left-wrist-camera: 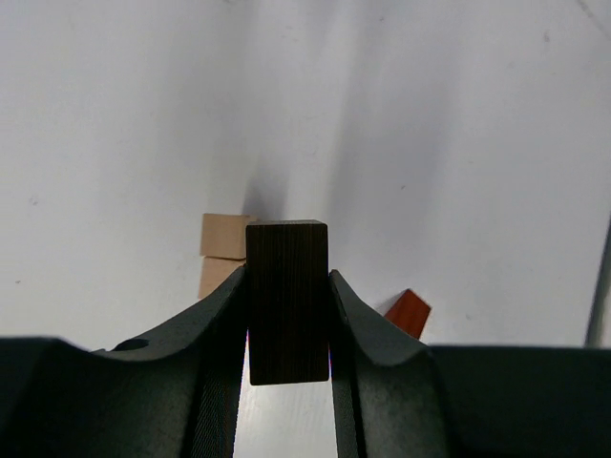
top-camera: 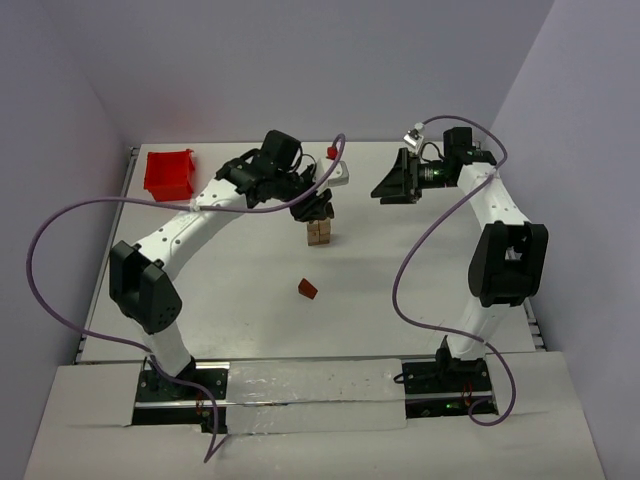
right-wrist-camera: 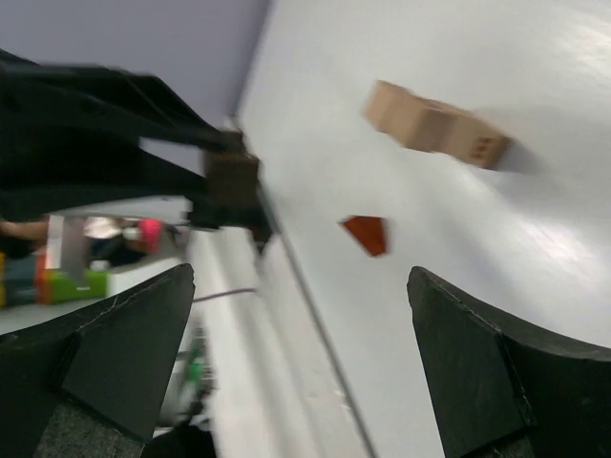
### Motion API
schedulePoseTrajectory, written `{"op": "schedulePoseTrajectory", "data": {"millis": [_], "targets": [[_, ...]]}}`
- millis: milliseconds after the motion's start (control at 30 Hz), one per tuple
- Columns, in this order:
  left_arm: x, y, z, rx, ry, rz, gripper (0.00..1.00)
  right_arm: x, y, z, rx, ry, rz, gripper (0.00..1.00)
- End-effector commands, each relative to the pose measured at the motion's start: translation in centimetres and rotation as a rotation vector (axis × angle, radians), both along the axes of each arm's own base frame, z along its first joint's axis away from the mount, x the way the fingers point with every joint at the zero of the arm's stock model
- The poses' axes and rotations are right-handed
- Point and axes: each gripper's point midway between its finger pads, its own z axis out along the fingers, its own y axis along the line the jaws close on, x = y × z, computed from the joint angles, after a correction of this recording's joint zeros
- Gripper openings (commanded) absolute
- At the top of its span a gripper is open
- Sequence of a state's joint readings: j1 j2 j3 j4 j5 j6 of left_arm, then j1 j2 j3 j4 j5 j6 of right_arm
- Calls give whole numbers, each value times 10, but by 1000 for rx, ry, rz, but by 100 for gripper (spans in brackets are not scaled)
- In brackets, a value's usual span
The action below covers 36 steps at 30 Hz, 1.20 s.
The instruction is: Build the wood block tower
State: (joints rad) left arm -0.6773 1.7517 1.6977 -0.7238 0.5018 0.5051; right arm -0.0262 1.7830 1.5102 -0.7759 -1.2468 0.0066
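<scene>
The wood block tower (top-camera: 320,233) is a short stack of light tan cubes near the middle of the table, also seen in the left wrist view as the tan cubes (left-wrist-camera: 221,253) and in the right wrist view as the tan stack (right-wrist-camera: 434,124). My left gripper (top-camera: 315,205) hovers just above it, shut on a dark brown block (left-wrist-camera: 286,301). A reddish-brown wedge (top-camera: 307,289) lies alone on the table nearer the arm bases. My right gripper (top-camera: 392,180) stands wide open to the right of the tower, with nothing between its fingers (right-wrist-camera: 496,372).
A red plastic bin (top-camera: 168,172) sits at the back left corner of the table. Purple cables loop off both arms. The white table (top-camera: 230,300) ends at grey walls at the back and both sides.
</scene>
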Motion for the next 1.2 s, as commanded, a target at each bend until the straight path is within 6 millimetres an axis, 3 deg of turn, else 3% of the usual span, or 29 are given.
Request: {"op": "schedulePoseTrajectory", "data": {"millis": [0,200,533,1167], "targets": [[11,5,-10,39,-22,-70,0,2,-20,-24,-206,-98,26,100],[29,7,-31,99,-55,-83,0,4,-28,-28,-287,-150,23,100],[57,-1,-33,65,-73,-94,0,4,-29,-25,-294,-175,18,100],[59,-9,-47,28,-33,-113,5,3,-27,-20,-282,-190,28,100]]}}
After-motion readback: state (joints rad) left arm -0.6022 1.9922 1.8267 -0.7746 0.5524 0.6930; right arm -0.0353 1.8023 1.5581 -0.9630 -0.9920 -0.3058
